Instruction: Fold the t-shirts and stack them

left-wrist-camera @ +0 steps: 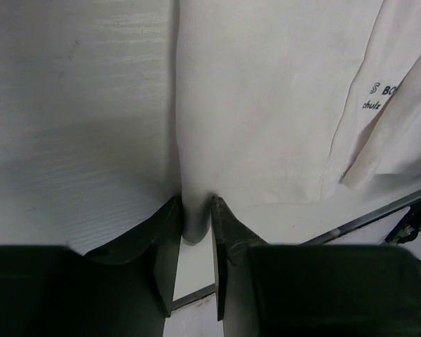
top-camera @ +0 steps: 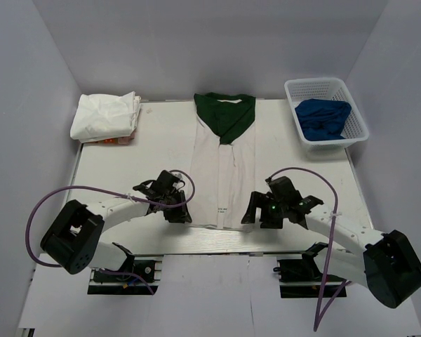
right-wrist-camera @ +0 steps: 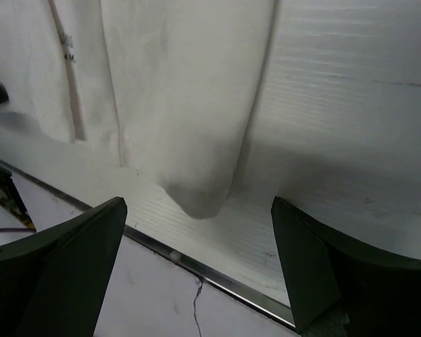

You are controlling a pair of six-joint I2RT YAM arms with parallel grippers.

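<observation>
Top view: the t-shirt (top-camera: 221, 175) lies lengthwise mid-frame on the desk (top-camera: 126, 168), green collar up, hem down. Left wrist: the left gripper (left-wrist-camera: 195, 217), jaws pinching the hem's folded edge. Right wrist: the right gripper (right-wrist-camera: 198, 207), jaws spread wide either side of the hem corner, not touching it.

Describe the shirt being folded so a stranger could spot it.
On the table, look down the middle. The shirt lies there as a long strip, far edge to near. Only it has a green top; the far-left pile is plain white.
</observation>
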